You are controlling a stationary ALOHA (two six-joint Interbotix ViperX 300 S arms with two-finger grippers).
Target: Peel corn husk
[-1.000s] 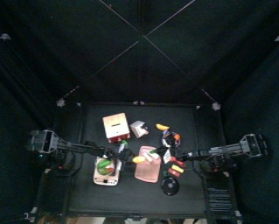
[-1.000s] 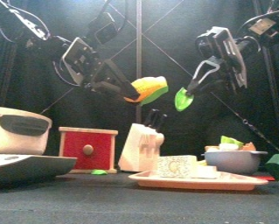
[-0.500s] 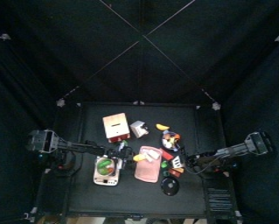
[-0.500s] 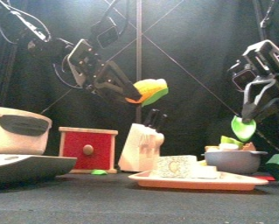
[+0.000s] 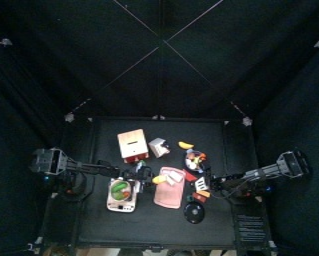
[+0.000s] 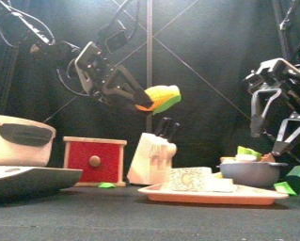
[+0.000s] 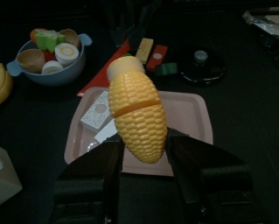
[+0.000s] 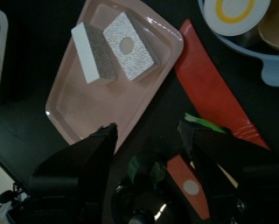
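At the upper middle of the front view, the corn (image 6: pixel 161 97) is held clear above the table, clamped between the jaws of the left gripper (image 6: pixel 124 92) — its yellow kernels are bared, with green husk along one side. In the left wrist view the cob (image 7: pixel 139 115) hangs over a pink tray (image 7: pixel 190 112). At the right of the front view the right gripper (image 6: pixel 291 143) is seen low beside a grey bowl (image 6: pixel 251 170) — its jaws apart and empty.

Dim all round; black curtains (image 5: pixel 42 60) eat light. Corn (image 7: pixel 139 114) lit bright from above, sharp. My jaws near lens dark, blurry. Pink tray (image 8: pixel 107 96) slightly soft.
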